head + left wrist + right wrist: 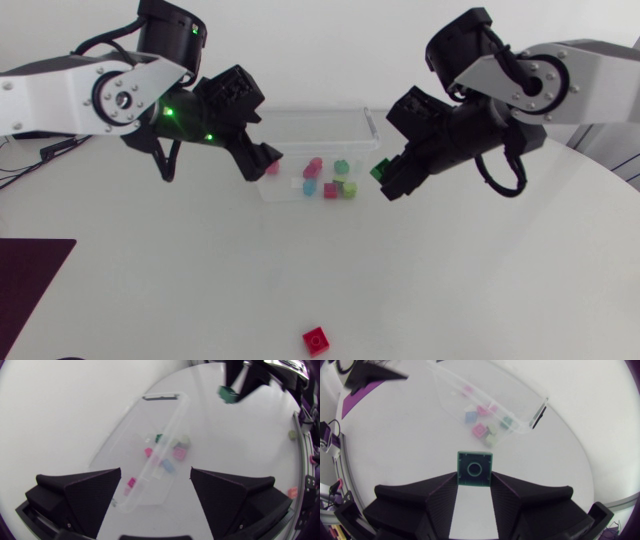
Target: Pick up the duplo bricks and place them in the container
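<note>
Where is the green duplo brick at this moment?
In the head view the green brick is clamped in the right claw, just beside the right end of the clear container.

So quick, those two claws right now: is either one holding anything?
Left gripper: open, holding nothing.
Right gripper: shut on a green brick.

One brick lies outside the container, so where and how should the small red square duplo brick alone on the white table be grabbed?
Come straight down on the red square duplo brick and close on two opposite flat side walls, below its stud. It sits stud up, apart from everything, slightly turned, so turn the wrist to match. The open left gripper is free.
</note>
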Controlling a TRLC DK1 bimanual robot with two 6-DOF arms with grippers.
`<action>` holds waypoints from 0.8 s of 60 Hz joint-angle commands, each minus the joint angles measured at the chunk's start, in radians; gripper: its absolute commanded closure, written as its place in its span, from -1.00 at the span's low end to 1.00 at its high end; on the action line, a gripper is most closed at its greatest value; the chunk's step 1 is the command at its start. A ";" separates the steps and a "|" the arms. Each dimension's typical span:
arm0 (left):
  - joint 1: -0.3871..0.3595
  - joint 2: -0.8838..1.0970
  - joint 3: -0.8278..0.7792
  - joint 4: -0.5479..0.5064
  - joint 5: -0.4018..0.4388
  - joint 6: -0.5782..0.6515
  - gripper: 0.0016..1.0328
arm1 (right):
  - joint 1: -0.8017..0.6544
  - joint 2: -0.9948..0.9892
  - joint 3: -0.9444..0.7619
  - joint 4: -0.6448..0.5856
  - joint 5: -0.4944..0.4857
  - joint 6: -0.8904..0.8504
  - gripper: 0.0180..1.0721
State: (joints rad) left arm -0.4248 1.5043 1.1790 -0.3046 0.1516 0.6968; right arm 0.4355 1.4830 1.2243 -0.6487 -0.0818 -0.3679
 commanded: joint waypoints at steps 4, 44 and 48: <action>-0.068 -0.072 -0.140 -0.065 0.017 0.055 -0.88 | -0.006 0.103 0.119 0.047 -0.003 -0.011 0.31; -0.328 0.042 -0.272 -0.140 0.016 -0.100 -0.88 | -0.069 0.545 0.578 0.213 -0.009 -0.008 -0.12; -0.336 0.051 -0.275 -0.146 0.016 -0.115 -0.88 | -0.075 0.579 0.618 0.219 0.002 -0.011 -0.81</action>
State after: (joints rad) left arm -0.7490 1.5269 0.9306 -0.4358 0.1596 0.6189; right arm 0.3729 2.0098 1.7863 -0.4400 -0.0864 -0.3676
